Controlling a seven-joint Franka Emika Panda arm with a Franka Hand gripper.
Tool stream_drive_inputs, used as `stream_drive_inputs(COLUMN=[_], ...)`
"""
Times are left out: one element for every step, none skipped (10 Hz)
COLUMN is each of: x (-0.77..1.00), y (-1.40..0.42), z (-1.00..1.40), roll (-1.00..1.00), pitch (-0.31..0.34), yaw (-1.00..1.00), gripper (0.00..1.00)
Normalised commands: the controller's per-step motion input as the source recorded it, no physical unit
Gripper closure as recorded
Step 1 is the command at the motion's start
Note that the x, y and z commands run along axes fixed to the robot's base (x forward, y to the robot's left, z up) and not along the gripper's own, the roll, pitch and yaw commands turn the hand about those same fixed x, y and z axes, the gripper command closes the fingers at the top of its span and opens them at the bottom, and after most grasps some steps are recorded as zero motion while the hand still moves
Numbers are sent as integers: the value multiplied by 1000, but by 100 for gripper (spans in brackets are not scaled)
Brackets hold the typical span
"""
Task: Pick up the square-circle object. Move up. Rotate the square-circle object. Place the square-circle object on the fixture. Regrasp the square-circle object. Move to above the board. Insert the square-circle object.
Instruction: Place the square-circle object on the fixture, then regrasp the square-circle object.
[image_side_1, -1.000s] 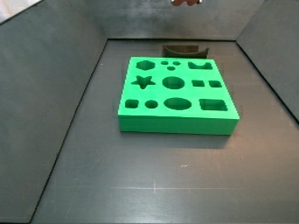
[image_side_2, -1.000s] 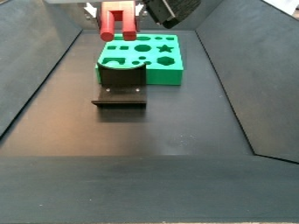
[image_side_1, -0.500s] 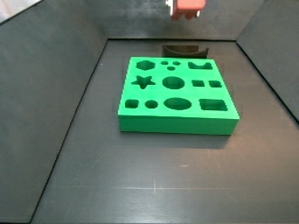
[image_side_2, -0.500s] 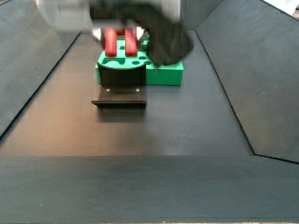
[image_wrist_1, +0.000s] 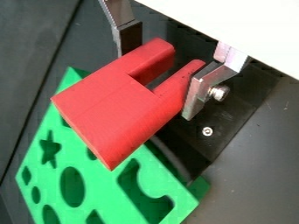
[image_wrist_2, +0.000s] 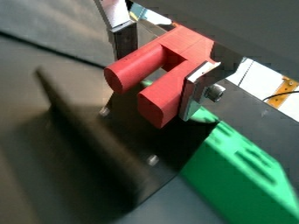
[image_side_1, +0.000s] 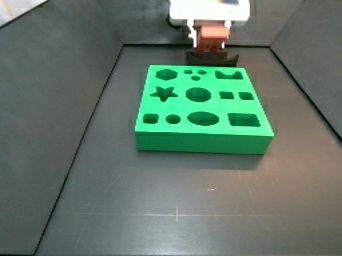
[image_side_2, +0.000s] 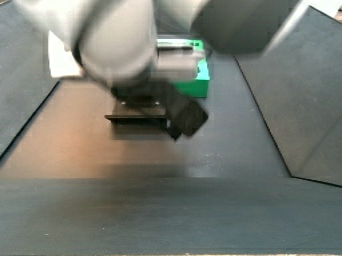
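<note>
The gripper (image_wrist_1: 163, 66) hangs at the far end of the board (image_side_1: 201, 110), its fingers (image_wrist_1: 208, 83) clamped on the square-circle object (image_wrist_1: 117, 109), which sits squarely between both plates in both wrist views.

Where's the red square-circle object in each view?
Wrist view: square-circle object centre, in the pincer.
Wrist view: upper centre, held.
Side view: top centre, above the fixture.
Side view: hidden behind the arm.
Shared landmark: green board.
</note>
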Motion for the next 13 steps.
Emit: stream_drive_inputs(x=[173,174,135,110,77,67,0,0,0,-4,-28,-37,-43], y=[103,102,88,71,72,62,-500,0,0,-2,-2,-6,-2], z=[-1000,-968,-716,-540,-472,-470,-167,0,1000,1000,1000,1000,1000], roll=[-231,-192,-167,-152,-110,-108,0,0,-21,-20,0,16,29], pitch=[40,27,15,8,1,1,0,0,7,11,24,34,54], yaw=[-91,-90,-86,-85,-67,-62,0,0,64,68,61,52,37], gripper=[100,100,100,100,100,100,100,0,0,0,0,0,0])
